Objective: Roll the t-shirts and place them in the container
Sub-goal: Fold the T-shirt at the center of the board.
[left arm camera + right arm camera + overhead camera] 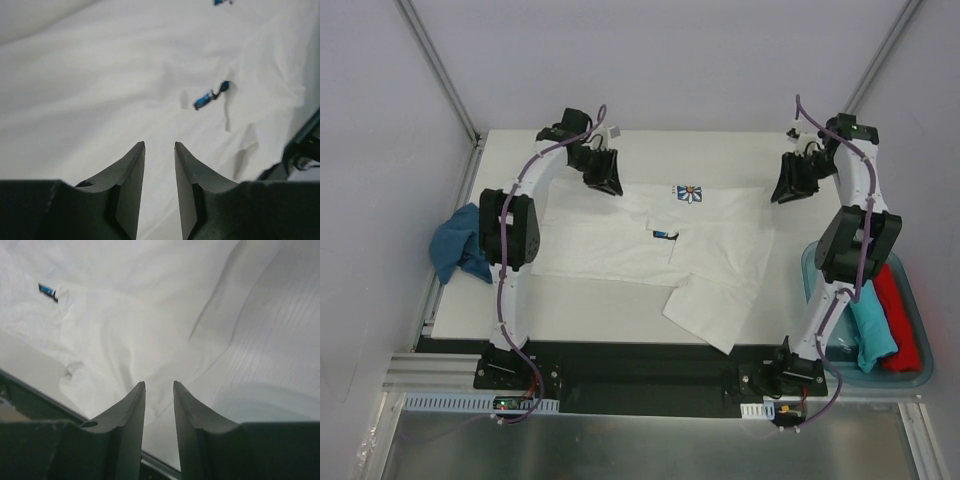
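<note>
A white t-shirt [620, 235] lies spread flat on the table, with a small blue printed logo [688, 193] near its far edge and a blue neck label [665, 235] in the middle. One folded corner reaches toward the near edge. My left gripper [605, 180] hovers over the shirt's far edge, open and empty. My right gripper [788, 185] hovers at the far right corner, also open and empty. In the left wrist view the left gripper [159, 145] shows white t-shirt [100, 90] cloth through its gap, with the neck label [210, 96] ahead. The right gripper [159, 384] stands over rumpled white t-shirt [150, 315] cloth.
A crumpled blue t-shirt [460, 243] hangs off the table's left edge. A clear blue bin [810, 270] at the right holds a teal t-shirt [870, 330] and a red t-shirt [900, 320]. White walls enclose the table [570, 315].
</note>
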`<state>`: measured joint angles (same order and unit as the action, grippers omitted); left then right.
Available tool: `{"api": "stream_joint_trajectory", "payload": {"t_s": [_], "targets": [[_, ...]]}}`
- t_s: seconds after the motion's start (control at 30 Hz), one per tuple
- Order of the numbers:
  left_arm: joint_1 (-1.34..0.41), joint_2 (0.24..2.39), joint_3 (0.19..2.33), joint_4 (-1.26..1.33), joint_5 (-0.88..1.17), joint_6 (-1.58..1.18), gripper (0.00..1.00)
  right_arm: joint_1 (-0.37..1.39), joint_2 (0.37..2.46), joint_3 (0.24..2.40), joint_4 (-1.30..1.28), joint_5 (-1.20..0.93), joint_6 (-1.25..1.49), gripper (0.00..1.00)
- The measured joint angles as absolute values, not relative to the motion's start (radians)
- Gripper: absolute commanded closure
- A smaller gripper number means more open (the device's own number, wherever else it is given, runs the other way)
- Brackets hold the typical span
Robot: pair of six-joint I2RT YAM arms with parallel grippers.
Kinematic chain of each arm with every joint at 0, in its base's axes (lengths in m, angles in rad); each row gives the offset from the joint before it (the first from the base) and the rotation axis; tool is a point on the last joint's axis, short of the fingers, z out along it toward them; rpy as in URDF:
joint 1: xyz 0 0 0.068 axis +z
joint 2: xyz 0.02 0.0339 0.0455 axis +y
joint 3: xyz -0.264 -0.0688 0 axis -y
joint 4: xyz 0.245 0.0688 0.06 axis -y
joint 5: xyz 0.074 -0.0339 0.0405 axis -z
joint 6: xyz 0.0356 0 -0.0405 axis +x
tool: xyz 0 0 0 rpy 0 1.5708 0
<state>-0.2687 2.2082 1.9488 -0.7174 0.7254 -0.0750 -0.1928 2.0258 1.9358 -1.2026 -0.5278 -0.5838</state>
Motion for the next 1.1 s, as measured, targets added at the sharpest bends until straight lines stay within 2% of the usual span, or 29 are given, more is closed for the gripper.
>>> {"api": "stream_joint_trajectory", "payload": {"t_s": [0.17,0.37,0.57,0.73,0.87,1.0,1.1], "targets": [[-0.182,2.225,2.06,-0.746,0.528,0.073,0.74,-0.154,2.158,2.081,-1.117,-0.472,-0.592,0.77],[-0.119,2.296,2.079,-0.772,0.371,0.2,0.75,-0.077,2.35,2.206,-1.043,-0.408,-0.594,0.83],[-0.119,2.408,2.095,-0.8,0.27,0.282,0.76,-0.017,2.442,2.223,-0.968,-0.243,-0.651,0.89],[-0.119,2.428,2.131,-0.807,0.21,0.312,0.67,0.001,2.504,2.28,-0.937,-0.101,-0.744,0.9],[-0.125,2.459,2.184,-0.813,0.186,0.31,0.65,0.024,2.524,2.301,-0.871,0.002,-0.837,0.93],[-0.135,2.492,2.239,-0.813,0.17,0.311,0.62,0.056,2.564,2.336,-0.76,0.092,-0.938,0.99],[-0.136,2.539,2.324,-0.813,0.16,0.311,0.59,0.064,2.59,2.347,-0.647,0.127,-0.991,0.99]]}}
